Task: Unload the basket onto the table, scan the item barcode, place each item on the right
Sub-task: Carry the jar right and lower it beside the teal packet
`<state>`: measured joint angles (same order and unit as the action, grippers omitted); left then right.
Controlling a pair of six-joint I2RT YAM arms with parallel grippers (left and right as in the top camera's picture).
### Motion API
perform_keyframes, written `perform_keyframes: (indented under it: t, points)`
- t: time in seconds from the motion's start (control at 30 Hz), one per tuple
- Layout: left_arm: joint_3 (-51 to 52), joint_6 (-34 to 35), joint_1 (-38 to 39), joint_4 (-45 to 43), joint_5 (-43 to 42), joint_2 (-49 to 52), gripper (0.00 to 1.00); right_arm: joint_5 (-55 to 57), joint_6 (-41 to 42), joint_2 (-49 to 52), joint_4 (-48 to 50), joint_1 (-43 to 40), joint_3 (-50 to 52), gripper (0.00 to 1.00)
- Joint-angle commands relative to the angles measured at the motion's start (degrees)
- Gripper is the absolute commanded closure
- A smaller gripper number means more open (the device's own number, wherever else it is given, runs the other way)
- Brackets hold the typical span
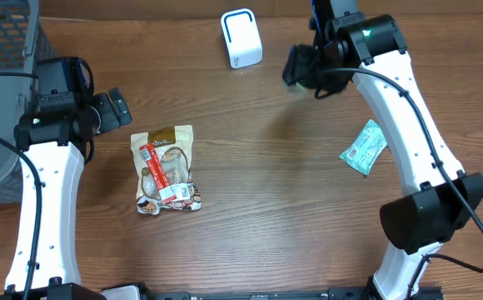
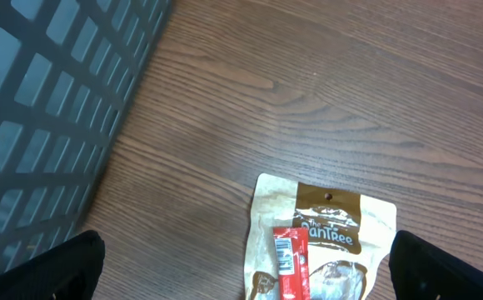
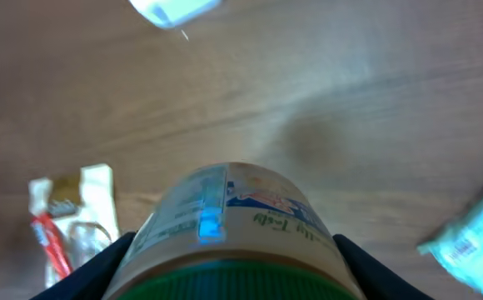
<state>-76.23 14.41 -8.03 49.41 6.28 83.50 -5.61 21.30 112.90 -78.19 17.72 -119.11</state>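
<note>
Overhead, the right gripper (image 1: 301, 71) hangs just right of the white scanner (image 1: 241, 37), pinching a green-lidded jar (image 3: 233, 208) between its fingers; a blue spot of light sits on the jar's label. The left gripper (image 1: 115, 110) is spread wide, holding nothing, well to the scanner's left. On the counter (image 1: 266, 200), a snack pouch (image 1: 166, 171) lies below-left of the scanner and a teal packet (image 1: 364, 147) below-right.

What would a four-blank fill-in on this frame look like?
The right gripper is shut on a jar with a ____ lid.
The left gripper is ____, holding nothing, near the snack pouch.
The teal packet lies beside the ____ arm.
The boxy scanner at the far edge is ____.
Missing: green; open; right; white.
</note>
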Motion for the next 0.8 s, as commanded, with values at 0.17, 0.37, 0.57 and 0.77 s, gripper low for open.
perform_keyframes:
  t: [0.17, 0.37, 0.57, 0.77]
  points:
    - [-0.9, -0.9, -0.2, -0.1, 0.3, -0.3, 0.00, 5.7, -2.0, 0.4, -4.6, -0.3, 6.8, 0.96]
    - [-0.9, -0.9, -0.2, -0.1, 0.3, -0.3, 0.00, 7.0, -1.8, 0.4, -0.1, -1.0, 17.4, 0.96]
    - [-0.9, -0.9, -0.2, -0.1, 0.3, -0.3, 0.00, 7.1, -1.8, 0.4, 8.5, -2.3, 27.3, 0.96]
    - [-0.9, -0.9, -0.2, -0.1, 0.3, -0.3, 0.00, 7.1, -1.8, 0.4, 17.9, -4.6, 36.0, 0.96]
